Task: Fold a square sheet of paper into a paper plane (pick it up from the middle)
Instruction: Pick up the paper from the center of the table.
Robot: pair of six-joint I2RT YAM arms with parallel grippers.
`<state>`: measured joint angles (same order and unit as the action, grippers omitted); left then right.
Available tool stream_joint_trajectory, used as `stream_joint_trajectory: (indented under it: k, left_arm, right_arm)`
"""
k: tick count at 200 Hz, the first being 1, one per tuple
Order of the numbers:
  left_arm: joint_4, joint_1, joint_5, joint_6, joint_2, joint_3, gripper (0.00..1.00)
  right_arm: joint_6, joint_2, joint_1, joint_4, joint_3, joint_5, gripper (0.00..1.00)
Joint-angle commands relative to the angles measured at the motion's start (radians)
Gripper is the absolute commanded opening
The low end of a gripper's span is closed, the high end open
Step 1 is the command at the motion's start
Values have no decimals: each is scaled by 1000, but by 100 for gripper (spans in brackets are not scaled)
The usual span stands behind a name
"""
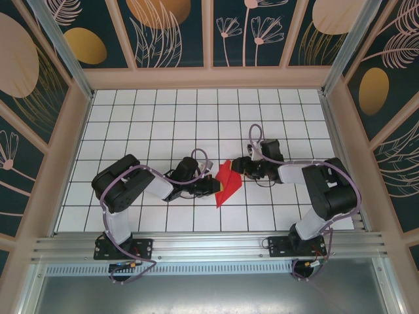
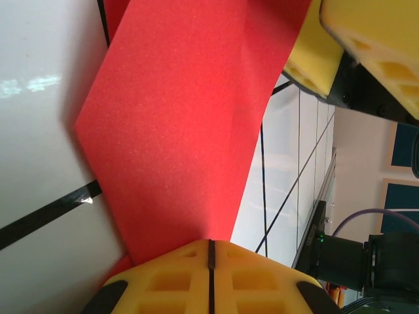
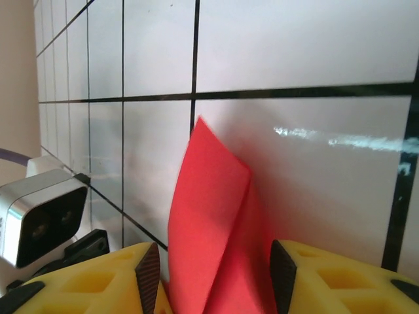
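Here, you see the white tiled table (image 1: 131,124) with both arms reaching inward and meeting near its middle, slightly toward the near edge. Between them, the folded red sheet of paper (image 1: 228,185) stands up from the tiles rather than lying flat, with one pointed corner toward the far side and another toward the near edge. The left gripper (image 2: 209,252) has its jaws pressed together on one end of the sheet, while the right gripper (image 3: 213,265) has its jaws set apart, straddling the opposite end; you cannot tell whether its pads (image 3: 148,271) touch the paper.
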<state>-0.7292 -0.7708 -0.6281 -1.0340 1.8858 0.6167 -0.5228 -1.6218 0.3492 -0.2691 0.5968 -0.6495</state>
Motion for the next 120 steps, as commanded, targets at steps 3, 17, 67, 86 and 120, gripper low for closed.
stream_joint_trajectory:
  k: [3,17,67,86,120]
  left_arm:
    - [-7,-2,-6,3,-28,-12,10]
    - [-7,-2,-5,3,-27,-11,10]
    - [-12,-2,-7,2,-24,-3,10]
    - [-12,-2,-12,0,-24,-2,10]
    - [-15,-1,-12,1,-28,-5,10]
  right_arm:
    - [87,-12,-11,84,50,64,53]
    - [96,-30,-13,86,61,28,53]
    - [111,-75,-11,41,58,-40,41]
    - [125,-86,-15,23,63,-70,41]
    - [147,-108,-19,1,77,-135,40]
